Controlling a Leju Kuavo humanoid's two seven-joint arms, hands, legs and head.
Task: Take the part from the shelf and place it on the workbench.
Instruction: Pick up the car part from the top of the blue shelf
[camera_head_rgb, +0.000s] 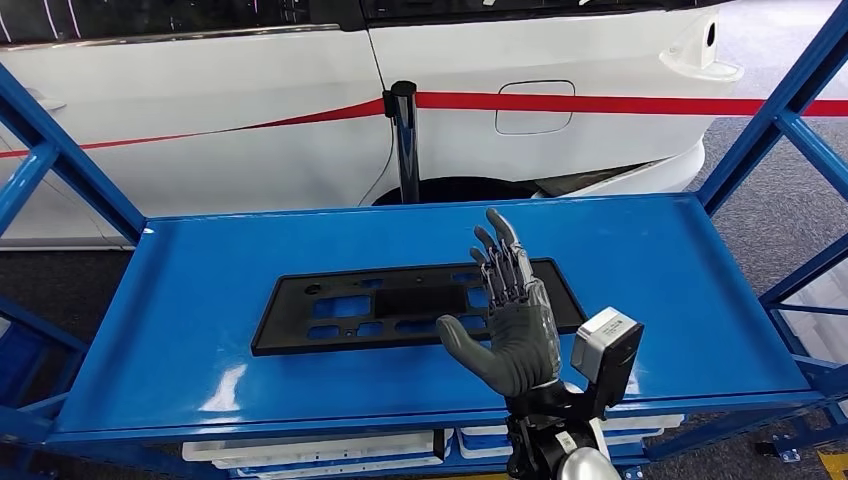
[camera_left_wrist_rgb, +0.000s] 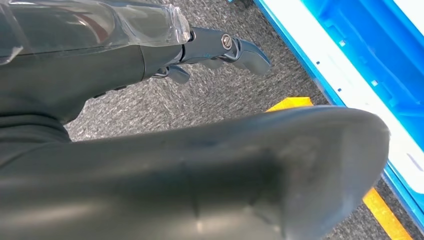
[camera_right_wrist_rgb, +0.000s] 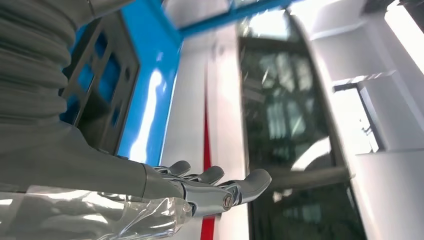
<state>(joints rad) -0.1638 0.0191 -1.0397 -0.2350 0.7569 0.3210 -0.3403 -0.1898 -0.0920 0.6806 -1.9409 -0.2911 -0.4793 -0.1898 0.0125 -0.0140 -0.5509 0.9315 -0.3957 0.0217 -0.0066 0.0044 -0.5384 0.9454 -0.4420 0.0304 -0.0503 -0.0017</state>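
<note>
Part (camera_head_rgb: 400, 305), a flat black plate with rectangular cut-outs, lies on the blue shelf (camera_head_rgb: 200, 300), roughly in the middle and a little toward the near edge, its long side running left to right. Right hand (camera_head_rgb: 510, 320) is raised over the right end of the part, palm turned left, fingers (camera_head_rgb: 500, 250) straight and spread, pointing away toward the far side, thumb (camera_head_rgb: 455, 335) sticking out to the left. It holds nothing; whether the palm's edge touches the part cannot be told. The right wrist view shows the same hand (camera_right_wrist_rgb: 200, 192) with fingers extended and apart, the part (camera_right_wrist_rgb: 95, 85) and the shelf (camera_right_wrist_rgb: 150, 90) beside it.

Left hand (camera_left_wrist_rgb: 190, 50) hangs low beside the robot, over grey carpet (camera_left_wrist_rgb: 220, 90). Its dark fingers (camera_left_wrist_rgb: 245, 50) are lightly bent and hold nothing; how far apart they lie cannot be told.

Behind the shelf, on the far side, stands a white car (camera_head_rgb: 250, 120) with a red barrier belt stretched in front of it and a fuel flap (camera_head_rgb: 535, 107) right of centre. A black post (camera_head_rgb: 405, 140) stands between the shelf and the car. Blue struts (camera_head_rgb: 770, 120) frame the shelf left and right. Under the near edge sit white trays (camera_head_rgb: 310, 450). In the left wrist view a yellow floor line (camera_left_wrist_rgb: 385, 212) runs beside a blue and white bin (camera_left_wrist_rgb: 360, 65).
</note>
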